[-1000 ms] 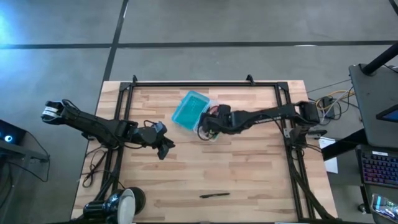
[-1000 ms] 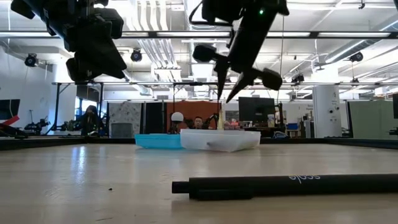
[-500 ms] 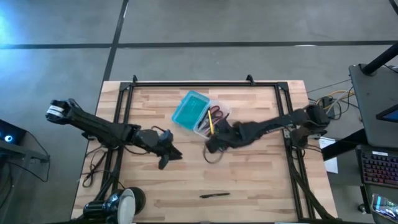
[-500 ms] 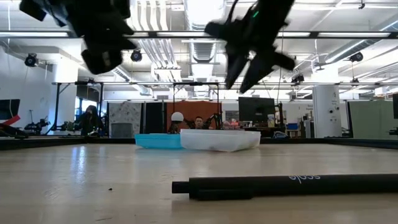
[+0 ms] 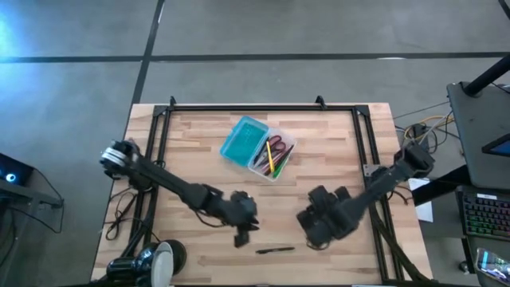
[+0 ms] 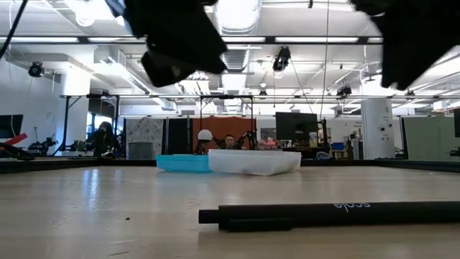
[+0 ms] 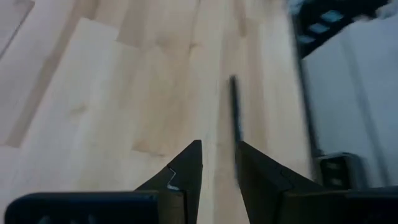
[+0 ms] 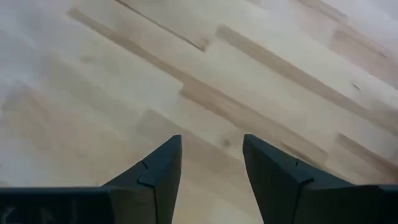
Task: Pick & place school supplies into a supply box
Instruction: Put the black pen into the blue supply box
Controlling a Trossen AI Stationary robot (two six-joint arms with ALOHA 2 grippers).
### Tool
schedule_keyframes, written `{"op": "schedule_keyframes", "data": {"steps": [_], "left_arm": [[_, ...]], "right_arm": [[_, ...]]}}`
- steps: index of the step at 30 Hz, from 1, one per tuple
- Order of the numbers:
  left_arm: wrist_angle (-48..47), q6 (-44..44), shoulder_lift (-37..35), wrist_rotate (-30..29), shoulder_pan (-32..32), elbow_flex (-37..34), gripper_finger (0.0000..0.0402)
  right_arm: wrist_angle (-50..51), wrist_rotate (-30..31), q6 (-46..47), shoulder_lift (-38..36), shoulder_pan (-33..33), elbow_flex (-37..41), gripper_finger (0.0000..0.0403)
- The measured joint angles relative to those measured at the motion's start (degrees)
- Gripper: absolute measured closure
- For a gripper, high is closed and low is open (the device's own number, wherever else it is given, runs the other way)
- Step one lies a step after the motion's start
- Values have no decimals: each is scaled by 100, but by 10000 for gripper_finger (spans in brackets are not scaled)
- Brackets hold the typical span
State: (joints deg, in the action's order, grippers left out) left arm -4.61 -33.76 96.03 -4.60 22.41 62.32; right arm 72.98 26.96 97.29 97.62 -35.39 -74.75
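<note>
A black pen (image 5: 275,250) lies flat on the table near its near edge, and it crosses the low view in front (image 6: 330,212). My left gripper (image 5: 241,238) hovers open just left of the pen and above it. In its wrist view the pen (image 7: 234,112) runs ahead of the narrow gap between the fingers (image 7: 217,144). My right gripper (image 5: 311,237) hangs open over bare wood to the pen's right (image 8: 211,138). The supply box (image 5: 255,148) lies open at mid-table: a teal half (image 5: 241,139) and a clear half (image 5: 273,155) holding red-handled scissors and several pens.
A black metal frame (image 5: 255,108) runs along the table's far edge and down both sides. A round dark-and-white thing (image 5: 159,259) sits at the near left corner. Cables hang off the left side (image 5: 119,211). Bare wood lies between the box and the pen.
My right gripper has drawn back from over the box's clear half toward the near edge and to the right. My left gripper has swung from the table's left-middle toward the near edge and to the right, ending beside the black pen. The pen and the box have stayed put.
</note>
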Motion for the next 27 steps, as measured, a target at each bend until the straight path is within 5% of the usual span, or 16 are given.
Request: {"op": "schedule_keyframes", "data": {"steps": [15,27], "left_arm": [[-807,37,2402,365,333,2481,321],[-1480,5,3100,-94,434,3054,321]], "right_arm": [[433,48,1336,0,-1317,321,238],[429,61,2072,0,-1810,566,238]]}}
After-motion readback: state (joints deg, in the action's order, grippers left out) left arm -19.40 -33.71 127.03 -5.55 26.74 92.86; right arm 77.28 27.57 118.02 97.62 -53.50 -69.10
